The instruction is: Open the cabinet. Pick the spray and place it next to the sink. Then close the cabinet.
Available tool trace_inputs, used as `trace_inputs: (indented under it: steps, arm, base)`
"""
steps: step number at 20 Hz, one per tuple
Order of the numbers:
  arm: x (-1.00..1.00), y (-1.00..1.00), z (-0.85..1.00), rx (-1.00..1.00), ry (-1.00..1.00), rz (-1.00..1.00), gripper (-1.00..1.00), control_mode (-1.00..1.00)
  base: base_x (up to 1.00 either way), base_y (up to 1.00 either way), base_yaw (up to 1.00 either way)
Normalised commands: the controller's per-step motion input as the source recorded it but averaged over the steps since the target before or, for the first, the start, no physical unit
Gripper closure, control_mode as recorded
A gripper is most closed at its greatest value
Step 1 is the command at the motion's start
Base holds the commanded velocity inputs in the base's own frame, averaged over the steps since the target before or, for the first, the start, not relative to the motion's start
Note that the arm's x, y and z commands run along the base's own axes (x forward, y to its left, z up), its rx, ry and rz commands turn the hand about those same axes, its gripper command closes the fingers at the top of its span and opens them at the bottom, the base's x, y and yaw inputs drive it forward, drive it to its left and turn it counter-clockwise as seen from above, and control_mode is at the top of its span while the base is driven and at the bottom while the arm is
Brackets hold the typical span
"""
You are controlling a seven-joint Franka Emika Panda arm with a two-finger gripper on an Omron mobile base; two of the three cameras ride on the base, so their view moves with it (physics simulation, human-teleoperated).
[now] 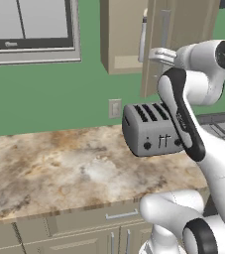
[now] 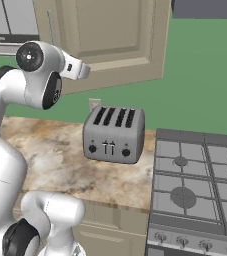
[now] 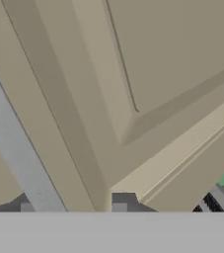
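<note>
counter [image 1: 59,168]: brown marbled top, runs along the green wall, widest thing in both base views; beige drawers under its near edge.
cabinet [image 2: 110,35]: beige wall unit above the counter. Door ajar; in left base view it stands swung out toward the arm, plain tan inside showing to its left. Recessed panel faces the hand camera close up.
stove [image 2: 200,185]: grey gas hob with burners and knobs, right of the counter, just beside the toaster's end.
window [image 1: 29,25]: framed pane on the far wall, upper left in left base view.
toaster [image 1: 151,129]: silver four-slot, on the counter under the cabinet, near the wall, dials facing the robot. Arm link crosses in front of its right end in left base view.
handle [image 3: 17,148]: long silver bar on the door, runs diagonally down the left of hand view; one fingertip sits either side of its lower end.
spray [image 1: 142,37]: slim silver-grey bottle, upright on the cabinet shelf, at the opening just left of the door edge; only partly visible.
gripper [image 3: 74,207]: raised to the door at handle height. Tips apart with the bar between them; cannot tell if they press on it.
outlet [image 1: 115,108]: small beige plate on the wall, left of the toaster.
</note>
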Motion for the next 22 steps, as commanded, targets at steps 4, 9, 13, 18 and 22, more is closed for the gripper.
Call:
trace_inputs:
  steps: [4,9,13,18,22]
  arm:
    - [-0.28,-1.00,-0.04,0.06,0.00,-0.01,1.00,-1.00]
    - [-0.08,-1.00,-0.10,0.03,0.03,-0.02,1.00,-1.00]
    - [-0.01,-1.00,-0.08,0.00,0.04,-0.02,1.00,-1.00]
    - [0.00,-1.00,-0.06,0.00,0.05,-0.01,1.00,-1.00]
    - [0.00,-1.00,-0.05,0.00,0.05,0.00,1.00,-1.00]
  base:
    - [0.00,0.00,0.00]
    - [0.00,0.00,0.00]
    - [0.00,0.00,0.00]
    - [0.00,0.00,0.00]
    - [0.00,0.00,0.00]
